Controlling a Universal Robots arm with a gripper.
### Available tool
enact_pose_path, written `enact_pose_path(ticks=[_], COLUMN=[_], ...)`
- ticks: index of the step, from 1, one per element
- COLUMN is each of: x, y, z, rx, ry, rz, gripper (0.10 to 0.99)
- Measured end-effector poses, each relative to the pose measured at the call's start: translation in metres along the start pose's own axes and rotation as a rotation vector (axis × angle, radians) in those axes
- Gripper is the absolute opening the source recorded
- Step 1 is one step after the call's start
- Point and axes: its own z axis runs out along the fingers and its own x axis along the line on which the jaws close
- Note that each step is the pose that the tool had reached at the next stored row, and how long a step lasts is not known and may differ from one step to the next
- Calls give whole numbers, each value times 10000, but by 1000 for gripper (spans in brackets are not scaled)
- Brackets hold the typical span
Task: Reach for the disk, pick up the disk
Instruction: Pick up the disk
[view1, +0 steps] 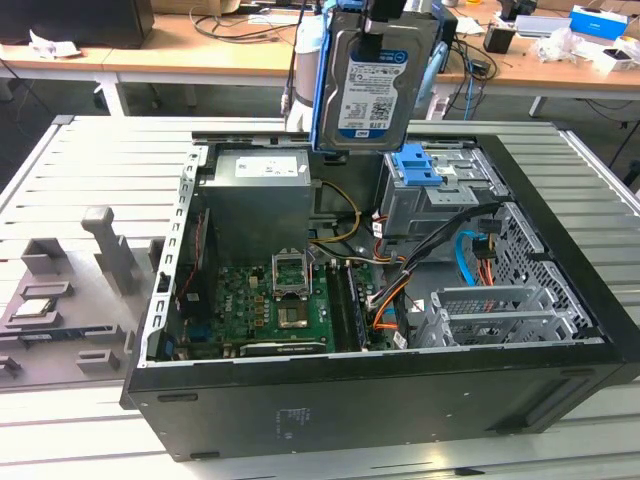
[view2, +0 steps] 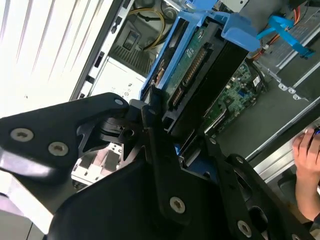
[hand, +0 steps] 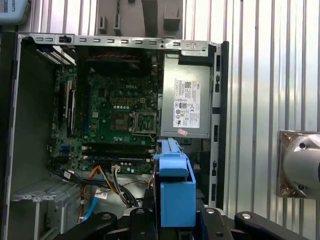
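Observation:
The disk (view1: 372, 85) hangs upright in the air above the back of the open computer case (view1: 380, 400), its blue-and-white label facing the exterior view and its blue rail frame along both sides. My gripper (view1: 383, 18) is shut on the disk's top edge. In the second wrist view the disk (view2: 197, 70) runs edge-on away from my gripper (view2: 180, 147), with black fingers (view2: 152, 135) pressed on either side. In the first wrist view the blue rail frame (hand: 174, 182) sits between the jaws of my gripper (hand: 175, 222), high over the case.
Inside the case lie the motherboard (view1: 265, 305), the grey power supply (view1: 260, 195) and a metal drive cage with a blue latch (view1: 422, 170). Grey fixtures (view1: 100, 250) stand on the slatted table at the exterior view's left. A person's hand (view2: 310, 165) rests beside the case.

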Motion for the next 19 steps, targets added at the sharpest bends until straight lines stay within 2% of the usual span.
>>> enact_pose_path(ticks=[1, 5, 7, 9, 12, 19], x=[3, 9, 15, 19, 26, 35], y=[-59, -185, -321, -388, -542, -745], z=[-4, -11, -20, -23, -33, -44], rx=[-5, -16, -28, -33, -45, -60], ry=[0, -1, -1, -1, -2, -3], rz=[0, 0, -1, 0, -1, -1], gripper=[369, 369, 369, 369, 369, 369])
